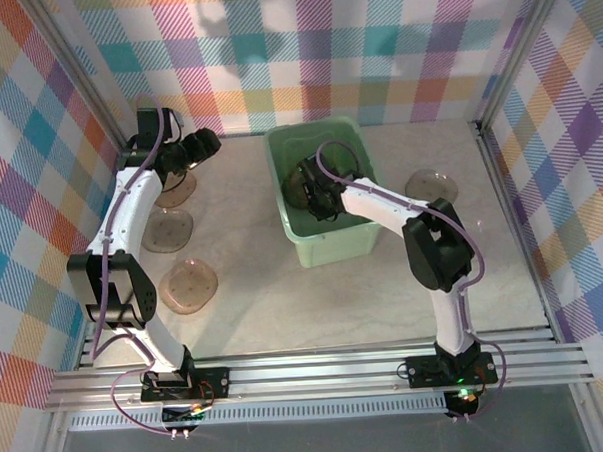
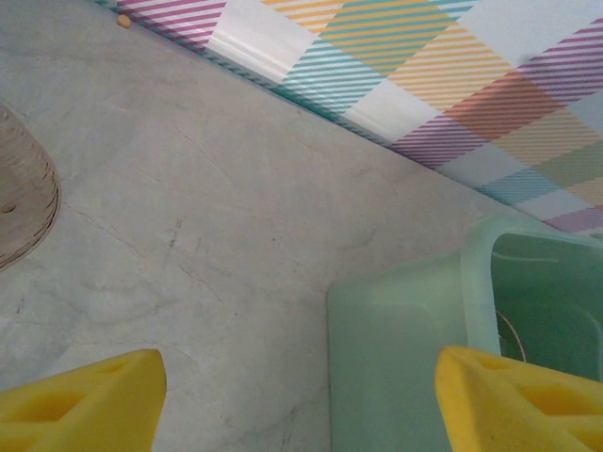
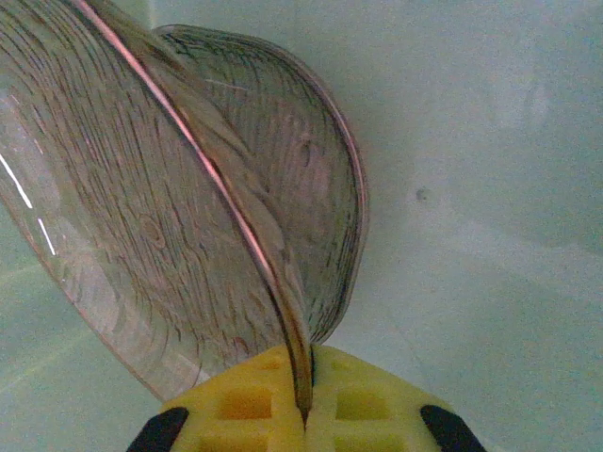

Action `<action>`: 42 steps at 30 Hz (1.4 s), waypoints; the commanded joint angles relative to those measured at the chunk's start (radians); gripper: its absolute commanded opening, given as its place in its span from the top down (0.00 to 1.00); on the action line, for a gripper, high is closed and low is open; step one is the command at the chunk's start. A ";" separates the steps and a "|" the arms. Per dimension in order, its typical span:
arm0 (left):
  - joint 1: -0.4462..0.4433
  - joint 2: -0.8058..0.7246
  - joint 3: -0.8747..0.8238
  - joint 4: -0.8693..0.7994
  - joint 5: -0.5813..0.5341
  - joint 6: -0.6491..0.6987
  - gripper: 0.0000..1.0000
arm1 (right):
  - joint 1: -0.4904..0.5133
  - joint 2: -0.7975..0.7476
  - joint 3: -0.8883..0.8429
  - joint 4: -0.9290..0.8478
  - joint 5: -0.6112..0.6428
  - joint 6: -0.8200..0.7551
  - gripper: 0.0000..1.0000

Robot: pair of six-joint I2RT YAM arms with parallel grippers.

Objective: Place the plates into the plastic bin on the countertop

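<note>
Inside the mint-green rectangular plastic bin [image 1: 327, 247] near the table's far edge, the right fingers [image 3: 283, 407] pinch a translucent smoky-brown plastic plate [image 3: 170, 217] by its rim. It looks light, stiff and slick, so the rim suits. The left fingers [image 1: 206, 142] hang spread.

**Enclosure fittings around the work area**

Plaid wall panels [image 1: 304, 46] in orange, teal, purple and white stand beyond the left claw [image 1: 210, 142] and to the outer side of each claw. One metal corner post [image 1: 80, 81] rises left of the left claw. A second post [image 1: 524, 51] rises well right of the right claw [image 1: 310, 191]. Ribbed aluminium rails [image 1: 318, 370] run crosswise well behind both claws. A small orange speck [image 2: 123, 20] lies at the wall's foot, ahead and left of the left claw.
</note>
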 commanded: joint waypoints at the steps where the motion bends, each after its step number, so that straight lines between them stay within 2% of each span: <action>1: 0.011 0.002 0.008 -0.024 0.007 0.025 0.25 | 0.005 0.041 0.057 -0.024 0.009 0.023 1.00; 27: 0.002 0.032 0.052 -0.097 -0.035 -0.005 0.26 | -0.051 0.216 0.181 -0.021 -0.107 0.043 1.00; 32: -0.007 0.033 0.066 -0.110 -0.052 -0.007 0.26 | -0.055 0.225 0.215 -0.038 -0.128 0.027 0.87; 34: -0.010 0.032 0.069 -0.112 -0.057 -0.011 0.26 | -0.055 0.222 0.219 -0.043 -0.144 0.025 0.76; 36: -0.013 0.032 0.072 -0.114 -0.063 -0.012 0.26 | -0.058 0.219 0.222 -0.044 -0.164 0.008 0.60; 42: -0.023 0.038 0.084 -0.119 -0.073 -0.017 0.26 | -0.058 0.175 0.200 -0.053 -0.184 -0.038 0.38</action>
